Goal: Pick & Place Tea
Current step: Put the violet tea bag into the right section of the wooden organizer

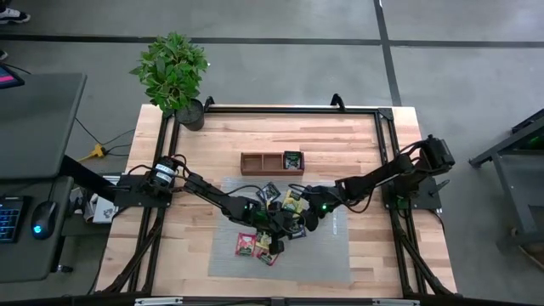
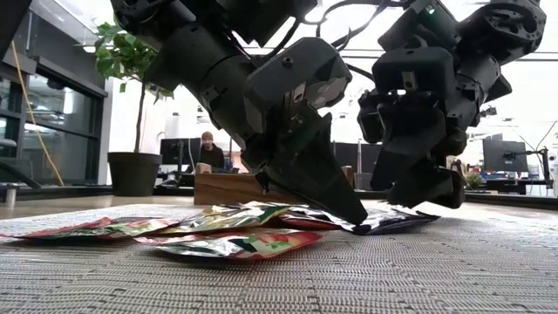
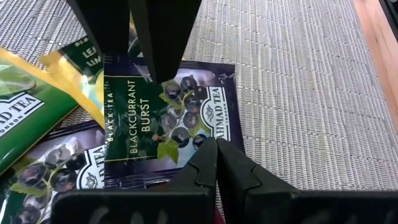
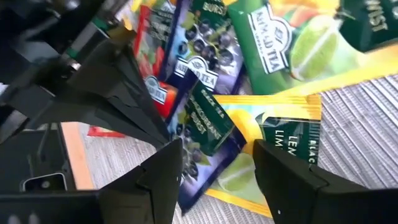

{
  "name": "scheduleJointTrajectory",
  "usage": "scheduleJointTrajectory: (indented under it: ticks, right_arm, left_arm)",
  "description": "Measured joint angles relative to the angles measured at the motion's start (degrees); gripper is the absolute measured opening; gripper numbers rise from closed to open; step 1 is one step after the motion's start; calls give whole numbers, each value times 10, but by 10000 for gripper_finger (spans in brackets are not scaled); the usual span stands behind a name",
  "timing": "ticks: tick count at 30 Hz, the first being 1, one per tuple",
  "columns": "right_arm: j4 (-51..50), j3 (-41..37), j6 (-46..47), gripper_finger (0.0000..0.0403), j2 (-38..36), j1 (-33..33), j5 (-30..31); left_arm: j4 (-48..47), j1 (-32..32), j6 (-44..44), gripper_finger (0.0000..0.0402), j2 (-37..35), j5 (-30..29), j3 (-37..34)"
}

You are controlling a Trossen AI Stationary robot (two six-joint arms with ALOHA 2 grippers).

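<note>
A wooden table is seen from above, carrying a grey mat, a wooden tray and a potted plant. Tea sachets are scattered on the mat, where both arms meet. In the low view, an office is seen behind. In the left wrist view, the left gripper is pressed closed over a blackcurrant sachet. In the right wrist view, the right gripper is partly open, empty, above the lemon-lime sachet.
</note>
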Motion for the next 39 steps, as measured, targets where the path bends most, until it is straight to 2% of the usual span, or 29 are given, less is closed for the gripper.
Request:
scheduleJointTrajectory:
  ticks: [9, 13, 19, 25, 27, 33, 39]
  right_arm:
    - [0, 0, 0, 194, 0, 0, 1]
    - [5, 0, -1, 179, 0, 0, -6]
    - [6, 0, -4, 117, 0, 0, -10]
    - [6, 0, -14, 26, 0, -2, -10]
    - [7, 0, -18, 7, 0, -2, -11]
    - [6, 0, -28, 3, 0, -2, -22]
    - [4, 0, -30, 1, 0, -2, -23]
  left_arm:
    - [0, 0, 0, 1, 0, 0, 0]
    - [0, 0, 0, 1, 0, -3, 0]
    - [0, 0, -1, 1, 0, -3, 0]
    - [0, 0, -1, 1, 0, -4, 0]
    - [0, 0, -1, 1, 0, -4, 0]
    - [0, 0, 0, 1, 0, -1, 0]
    - [0, 1, 12, 1, -1, 33, 0]
